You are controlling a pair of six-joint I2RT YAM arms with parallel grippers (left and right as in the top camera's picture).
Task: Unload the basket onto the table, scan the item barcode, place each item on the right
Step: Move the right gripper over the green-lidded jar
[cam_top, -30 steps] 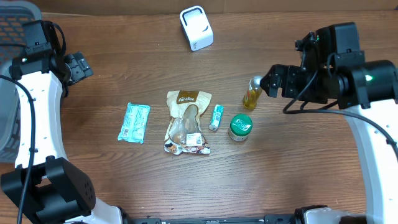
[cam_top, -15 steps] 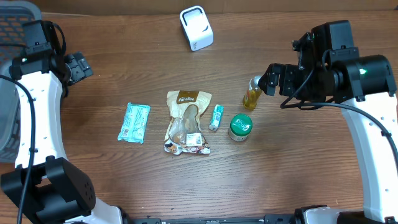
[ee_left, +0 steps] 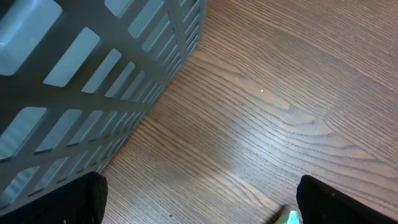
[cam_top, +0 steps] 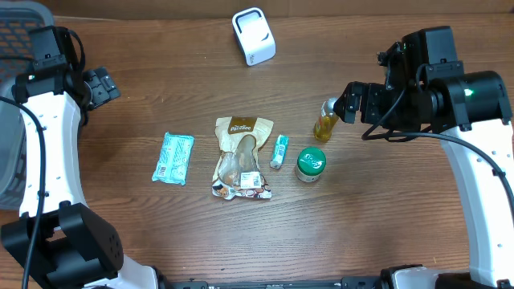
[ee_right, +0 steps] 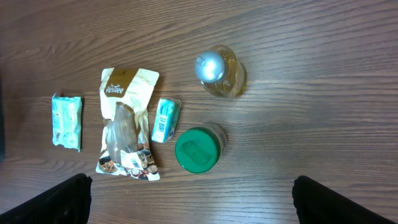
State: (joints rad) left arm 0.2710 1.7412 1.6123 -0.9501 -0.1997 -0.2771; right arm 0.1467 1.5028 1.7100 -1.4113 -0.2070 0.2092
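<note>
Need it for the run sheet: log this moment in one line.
left gripper: open, empty, near basket | right gripper: open, empty, near yellow bottle | scanner: untouched | scan: not started

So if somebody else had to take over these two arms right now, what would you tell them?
Left hand: open, empty, beside the grey slatted plastic basket.
Right hand: open, empty, next to the yellow bottle with a silver cap.
Mid-table: pale blue flat packet, brown-and-clear snack pouch, small blue-and-white tube, green-lidded jar. The white boxy scanner stands apart, on the far side.
Done: nothing picked up.
Left: grasp an item and show its barcode to the scanner.
</note>
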